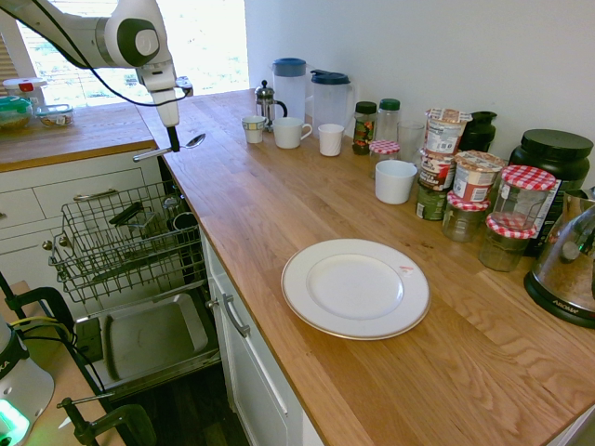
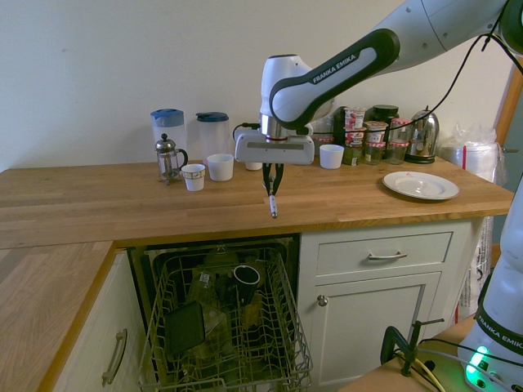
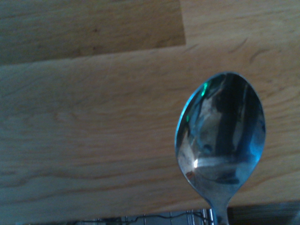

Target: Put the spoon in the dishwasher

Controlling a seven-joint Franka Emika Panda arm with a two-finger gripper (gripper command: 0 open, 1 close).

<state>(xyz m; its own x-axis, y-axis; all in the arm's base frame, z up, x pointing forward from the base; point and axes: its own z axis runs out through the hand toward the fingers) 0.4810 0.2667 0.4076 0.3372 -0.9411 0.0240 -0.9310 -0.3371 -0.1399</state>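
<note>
From the first exterior view I saw the fingers [image 1: 172, 139] clenched on the spoon [image 1: 169, 149], held level above the bench [image 1: 307, 204] edge. In the second, it hung over the dishwasher [image 2: 225, 327] rack. My wrist view showed its bowl above wood.

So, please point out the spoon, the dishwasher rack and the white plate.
spoon [image 1: 170, 148]: first exterior view, middle of handle.
dishwasher rack [image 2: 167, 278]: second exterior view, left wire wall.
white plate [image 1: 307, 317]: first exterior view, near rim.
</note>
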